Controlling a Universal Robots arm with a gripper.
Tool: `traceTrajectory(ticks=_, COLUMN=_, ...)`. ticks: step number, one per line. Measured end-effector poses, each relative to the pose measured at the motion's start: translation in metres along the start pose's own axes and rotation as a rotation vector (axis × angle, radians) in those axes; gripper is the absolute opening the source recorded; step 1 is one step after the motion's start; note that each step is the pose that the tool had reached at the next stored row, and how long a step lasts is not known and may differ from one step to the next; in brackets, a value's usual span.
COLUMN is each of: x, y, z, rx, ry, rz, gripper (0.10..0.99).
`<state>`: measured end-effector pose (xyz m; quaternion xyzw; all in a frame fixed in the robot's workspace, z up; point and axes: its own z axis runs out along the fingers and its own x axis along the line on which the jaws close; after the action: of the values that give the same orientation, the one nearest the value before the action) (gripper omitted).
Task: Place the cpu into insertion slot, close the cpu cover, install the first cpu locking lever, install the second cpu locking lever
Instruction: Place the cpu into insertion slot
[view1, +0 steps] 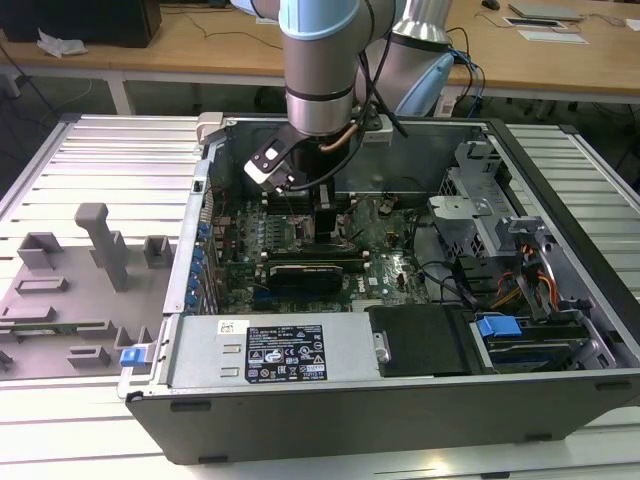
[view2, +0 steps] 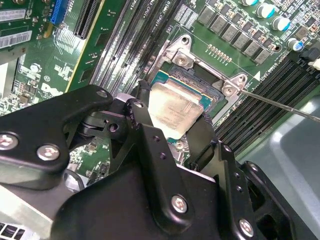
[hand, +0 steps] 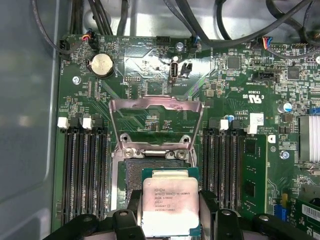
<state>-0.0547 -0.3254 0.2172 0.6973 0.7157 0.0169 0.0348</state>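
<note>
Start at the exterior view's middle: inside the open computer case, your arm drops almost straight down, wrist over the motherboard. In the first wrist view the gripper is clamped on the cpu, its fingers on two opposite edges. It holds the chip flat, close above the insertion slot and only partly over it. The cpu cover stands swung open beyond. Treat the chip as light, stiff and slick-edged. The contact field beneath looks fragile, so hold by the edges only and keep it level.

Printed lines on the cpu, not legible.
</note>
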Motion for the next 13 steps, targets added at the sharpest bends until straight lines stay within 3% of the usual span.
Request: traceTrajectory(ticks=13, x=0.0064, y=-0.0005, z=0.0079, rx=0.001, ry=-0.0025, rz=0.018, gripper=0.541)
